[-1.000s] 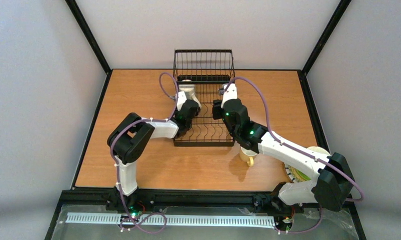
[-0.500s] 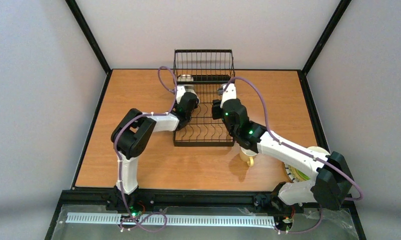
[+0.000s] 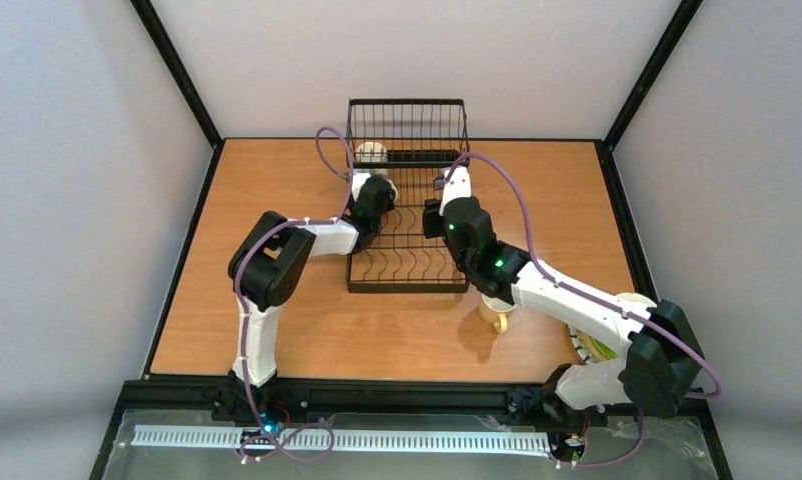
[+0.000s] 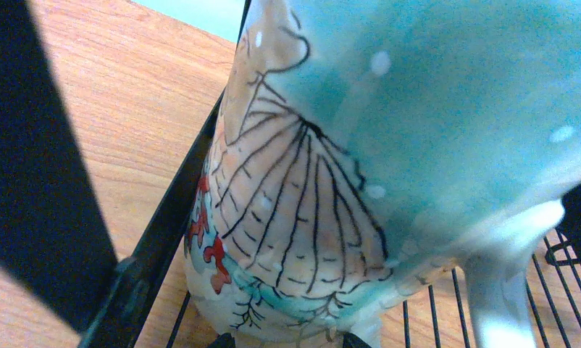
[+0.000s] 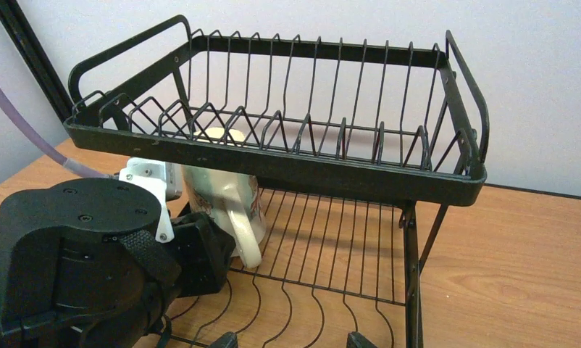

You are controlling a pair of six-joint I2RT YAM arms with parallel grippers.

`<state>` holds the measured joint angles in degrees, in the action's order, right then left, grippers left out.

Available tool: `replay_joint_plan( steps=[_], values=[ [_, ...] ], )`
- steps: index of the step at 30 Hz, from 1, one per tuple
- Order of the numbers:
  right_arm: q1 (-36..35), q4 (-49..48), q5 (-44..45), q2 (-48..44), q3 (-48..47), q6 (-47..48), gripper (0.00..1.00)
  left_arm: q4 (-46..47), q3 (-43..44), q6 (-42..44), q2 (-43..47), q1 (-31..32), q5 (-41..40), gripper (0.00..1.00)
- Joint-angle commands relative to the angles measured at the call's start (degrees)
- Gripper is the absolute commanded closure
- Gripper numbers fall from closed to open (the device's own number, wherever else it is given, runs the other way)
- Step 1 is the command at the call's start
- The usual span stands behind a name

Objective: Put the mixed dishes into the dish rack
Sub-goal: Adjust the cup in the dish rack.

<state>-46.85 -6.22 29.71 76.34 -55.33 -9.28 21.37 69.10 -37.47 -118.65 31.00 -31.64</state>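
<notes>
My left gripper (image 3: 375, 182) is clamping the white mug (image 5: 226, 192) at the left edge of the dish rack (image 5: 287, 171), in its lower tray; the basket rim overhead is leaving little headroom. My right gripper (image 5: 291, 341) is hovering apart, empty. Lower right, 1 cream-yellow mug (image 3: 498, 319) and 1 lime-green plate (image 3: 599, 351) are waiting.

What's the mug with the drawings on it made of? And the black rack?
The painted mug looks like glazed ceramic: it is shiny, with light spots and dark drawn lines on a teal-and-cream gloss. The dish rack seems to be metal wire with a black coating: thin bent rods, smooth and slightly glossy.
</notes>
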Motion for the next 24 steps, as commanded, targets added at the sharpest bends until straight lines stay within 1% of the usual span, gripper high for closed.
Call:
replay_joint_plan(
  steps=[1,14,24],
  values=[
    [0.5,-1.3,0.6,0.9,0.6,0.0,0.13,-0.1,2.9,1.8,-1.7,-1.2,-0.4,0.16],
    [0.5,-0.4,0.9,0.6,0.7,0.1,0.13,-0.7,4.6,1.1,-3.4,-1.6,0.5,0.16],
    [0.6,5.9,2.5,-1.4,-0.9,-2.7,0.11,-5.6,1.5,-2.6,1.8,-1.4,4.4,0.13]
  ],
)
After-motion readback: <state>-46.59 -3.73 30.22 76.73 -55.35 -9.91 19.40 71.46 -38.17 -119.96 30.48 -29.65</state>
